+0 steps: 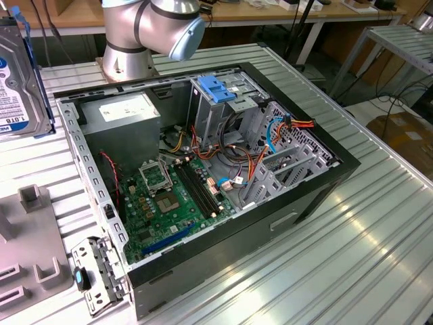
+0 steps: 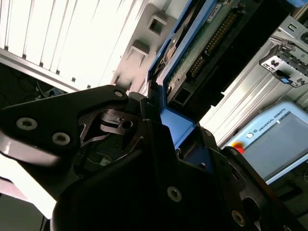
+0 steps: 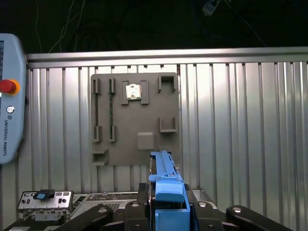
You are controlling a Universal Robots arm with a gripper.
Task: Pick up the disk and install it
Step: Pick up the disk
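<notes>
The disk (image 1: pixel 19 81), silver with a white label, a blue band and blue side rails, hangs at the exterior view's far left, above the table and outside the open computer case (image 1: pixel 318 196). In the first wrist view my gripper (image 3: pixel 167 206) is shut on the disk (image 3: pixel 166 185), seen edge-on with its blue rail between the black fingers (image 3: pixel 142 204). The second wrist view shows the gripper (image 2: pixel 171 120) clamped on the disk (image 2: pixel 207 43), whose green circuit board and connector face the camera.
Inside the case are a grey metal drive cage with a blue latch (image 1: pixel 216 88), a grey power-supply box (image 1: pixel 125 112), a green motherboard (image 1: pixel 169 196) and loose cables. A grey fixture plate (image 3: pixel 134 120) lies below on the ribbed table, a metal bracket (image 1: pixel 95 271) stands beside the case, and a pendant (image 3: pixel 9 96) is nearby.
</notes>
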